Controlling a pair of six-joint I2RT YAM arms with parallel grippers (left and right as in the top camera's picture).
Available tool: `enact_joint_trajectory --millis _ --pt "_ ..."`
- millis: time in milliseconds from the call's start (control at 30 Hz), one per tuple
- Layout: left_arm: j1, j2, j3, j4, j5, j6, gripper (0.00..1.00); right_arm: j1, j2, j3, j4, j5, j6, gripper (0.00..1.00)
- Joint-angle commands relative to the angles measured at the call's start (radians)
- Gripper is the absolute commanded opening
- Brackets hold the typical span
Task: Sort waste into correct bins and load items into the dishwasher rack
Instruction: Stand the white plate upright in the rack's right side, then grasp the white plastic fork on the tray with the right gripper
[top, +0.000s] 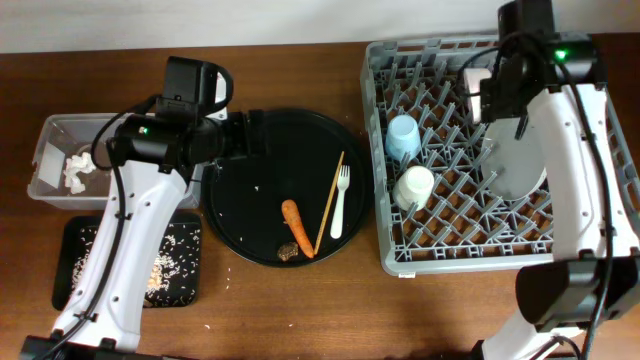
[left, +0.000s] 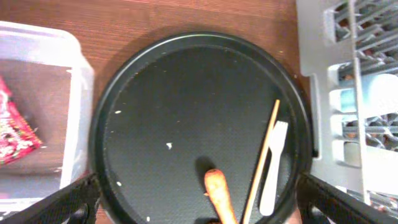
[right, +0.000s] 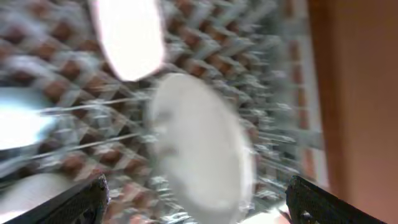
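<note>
The carrot (top: 297, 228), brown lump (top: 288, 251), chopstick (top: 330, 203) and white fork (top: 340, 200) lie on the round black tray (top: 260, 200). My left gripper (top: 243, 135) is open and empty above the tray's far left part; its wrist view shows the carrot (left: 217, 190), chopstick (left: 264, 155) and fork (left: 273, 168). The grey rack (top: 450, 262) holds the blue cup (top: 403, 137), cream cup (top: 414, 186), plate (top: 518, 165) and bowl (top: 478, 88). My right gripper (right: 199, 205) is open and empty over the plate (right: 199, 149); that view is blurred.
The clear tub (top: 45, 190) at the left holds the white tissue (top: 78, 168) and the red wrapper (left: 15, 127). The shallow black tray (top: 70, 235) in front of it holds rice scraps (top: 165, 262). A few rice grains dot the round tray.
</note>
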Motion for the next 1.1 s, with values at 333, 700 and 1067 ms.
enact_joint_trajectory --millis 333,700,1067 --pt "0.087 -0.026 0.005 -0.055 -0.248 -0.003 0.99 0.558 0.127 -0.011 0.017 -0.537 0.369 0.99" --pt "0.087 -0.026 0.005 -0.068 -0.248 -0.003 0.99 0.644 0.407 -0.034 0.002 -0.282 0.646 0.36" --pt "0.087 -0.026 0.005 -0.072 -0.262 -0.002 0.99 0.573 0.407 -0.251 0.241 -0.334 0.671 0.35"
